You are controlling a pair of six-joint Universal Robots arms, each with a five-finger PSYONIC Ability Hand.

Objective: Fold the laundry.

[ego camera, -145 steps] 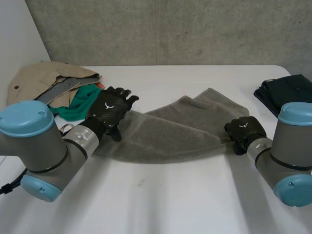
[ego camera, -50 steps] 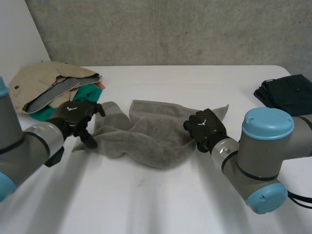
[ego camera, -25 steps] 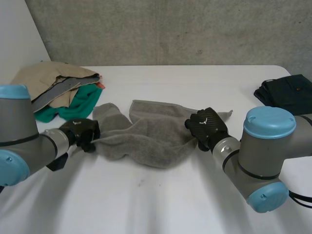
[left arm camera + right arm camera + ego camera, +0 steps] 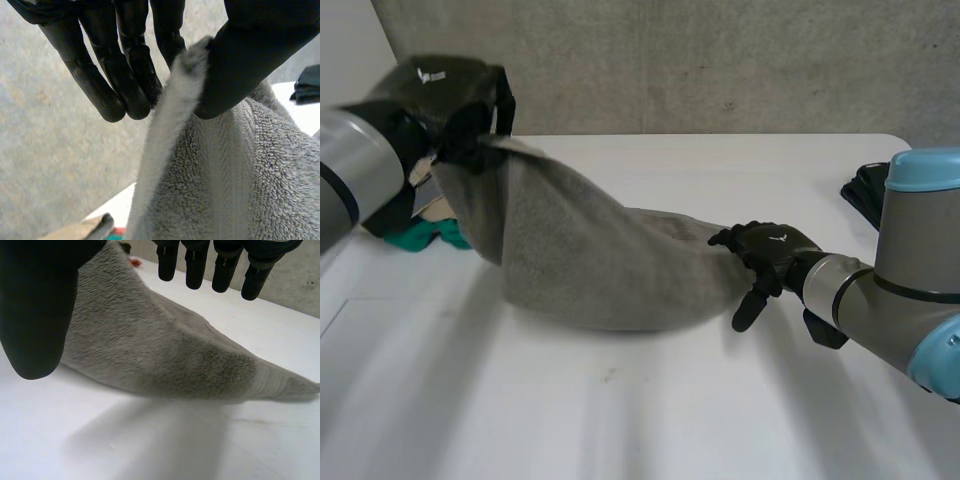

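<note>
A grey towel (image 4: 590, 260) stretches from high above the table's left side down to the table's middle. My left hand (image 4: 445, 85) is raised at the far left and pinches the towel's upper end between its thumb (image 4: 250, 55) and fingers; in the left wrist view the towel (image 4: 225, 180) hangs down from that pinch. My right hand (image 4: 770, 250) lies open at the towel's low right end, fingers spread and holding nothing. In the right wrist view the towel (image 4: 150, 350) rests on the table in front of the open fingers (image 4: 195, 265).
A pile of clothes with a green cloth (image 4: 415, 235) sits at the left, behind the lifted towel. A dark folded garment (image 4: 865, 185) lies at the table's right edge. A concrete wall stands behind the table.
My left hand has swung up high with the towel's left end pinched in it. My right hand has let go of the towel's right end and opened.
</note>
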